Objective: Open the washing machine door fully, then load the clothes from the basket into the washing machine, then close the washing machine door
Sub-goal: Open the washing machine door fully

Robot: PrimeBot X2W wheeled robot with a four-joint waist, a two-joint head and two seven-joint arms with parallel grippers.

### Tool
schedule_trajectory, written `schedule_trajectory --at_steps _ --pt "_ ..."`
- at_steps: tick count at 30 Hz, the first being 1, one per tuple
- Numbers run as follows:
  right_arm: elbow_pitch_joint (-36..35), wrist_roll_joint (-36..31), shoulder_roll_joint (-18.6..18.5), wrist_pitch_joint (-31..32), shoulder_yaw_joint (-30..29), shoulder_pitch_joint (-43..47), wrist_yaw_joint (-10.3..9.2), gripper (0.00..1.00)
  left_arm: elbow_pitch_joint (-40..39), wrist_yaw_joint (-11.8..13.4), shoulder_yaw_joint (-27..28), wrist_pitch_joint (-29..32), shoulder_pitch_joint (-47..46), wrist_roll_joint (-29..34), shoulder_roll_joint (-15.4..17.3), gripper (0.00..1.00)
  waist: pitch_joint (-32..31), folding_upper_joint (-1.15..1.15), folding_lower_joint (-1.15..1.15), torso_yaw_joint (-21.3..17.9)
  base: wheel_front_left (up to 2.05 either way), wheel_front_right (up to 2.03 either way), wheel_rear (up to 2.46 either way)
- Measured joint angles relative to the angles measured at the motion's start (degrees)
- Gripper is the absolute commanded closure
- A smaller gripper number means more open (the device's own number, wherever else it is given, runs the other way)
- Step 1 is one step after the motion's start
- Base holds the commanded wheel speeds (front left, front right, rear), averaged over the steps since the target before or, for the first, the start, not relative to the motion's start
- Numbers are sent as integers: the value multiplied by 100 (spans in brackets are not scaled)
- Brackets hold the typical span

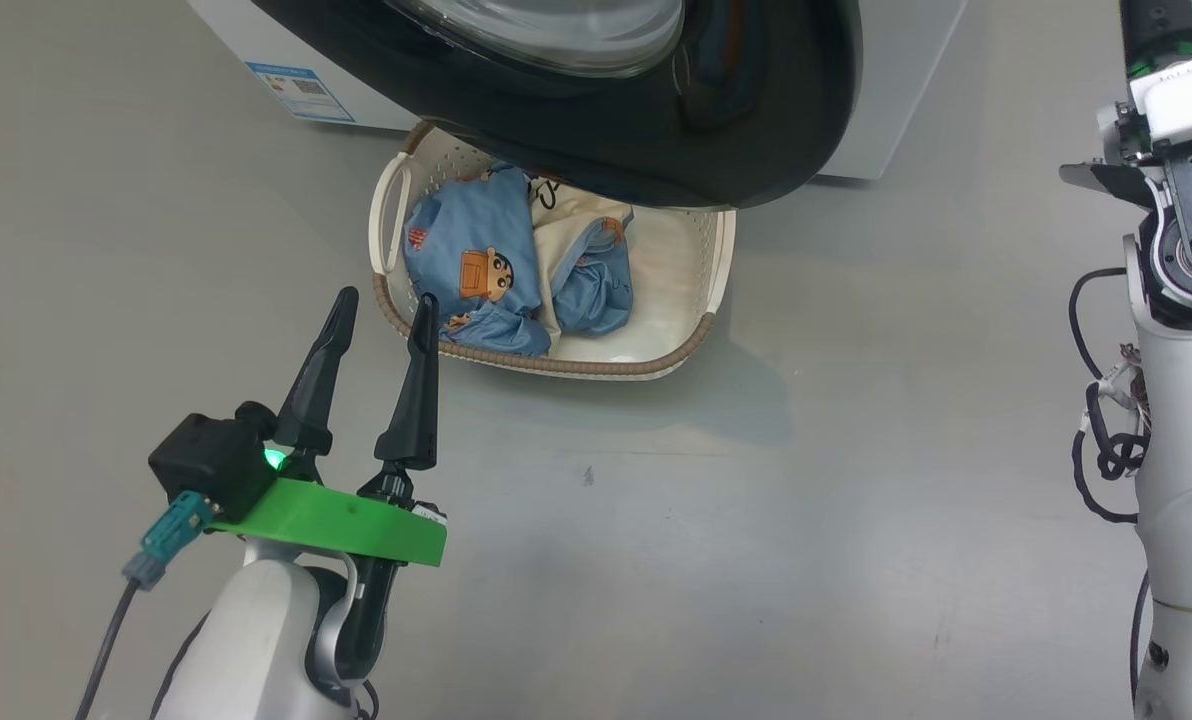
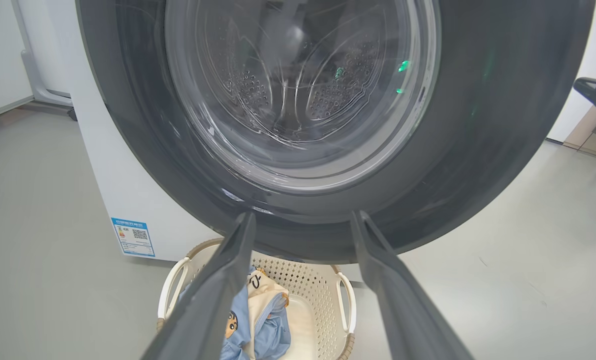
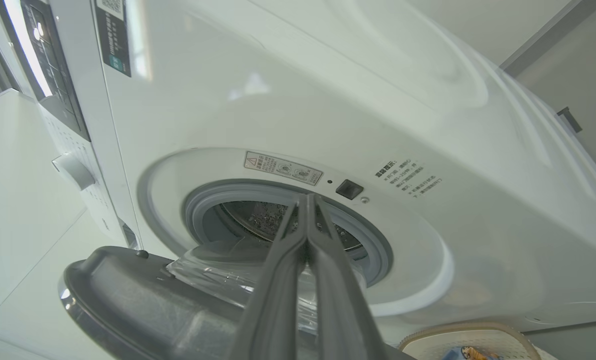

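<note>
Floor (image 1: 756,550): smooth grey surface under the whole scene; the machine and the basket stand on it.
Washing machine (image 3: 328,100): white front-loader at the top of the head view. In the right wrist view its round opening is uncovered, with the grey gasket (image 3: 373,240) ringing it and the perforated steel drum (image 3: 258,217) behind.
Washing machine door (image 1: 636,130): glossy black rim around a bulging clear glass bowl. It is swung out from the opening; how far cannot be told. In the head view its lower edge overhangs the far side of the basket.
Basket (image 1: 576,365): cream, with perforated sides and a brown woven-look rim. It sits on the floor directly in front of the machine, partly beneath the door, with a white handle at each end.
Clothes (image 1: 476,260): light blue garments with cartoon prints and a cream piece, heaped in the basket's left half; the right half shows bare bottom.
Left gripper (image 1: 386,298): jaws spread wide and holding nothing. Its fingertips are at the basket's near left rim, pointing toward the door.
Right gripper (image 3: 306,197): fingers pressed together with nothing between them, aimed at the drum opening above the door's edge.
Label sticker (image 1: 296,92): small and blue, low on the machine's front, left of the basket.
</note>
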Motion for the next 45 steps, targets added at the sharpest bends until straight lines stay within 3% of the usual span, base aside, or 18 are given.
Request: schedule_trajectory --at_steps 9,13,20,31,45 --pt "459 793 123 1095 85 -579 -443 100 -25 0 -83 0 -88 -136 0 0 123 0 0 191 0 0 0" --pt "580 1059 123 1664 266 -762 -555 100 -27 0 -85 0 -97 -144 0 0 171 0 0 255 0 0 0" --pt "679 1423 71 2569 598 -846 -606 100 -22 0 -46 0 -98 -146 -2 0 198 0 0 316 0 0 0" --pt "756 1627 -219 3414 766 -854 -704 100 -23 0 -1 0 -100 -180 -2 0 196 0 0 360 0 0 0" --pt "654 2035 -186 4601 1378 -665 -705 100 -15 0 18 0 -102 -179 -2 0 76 0 0 344 0 0 0"
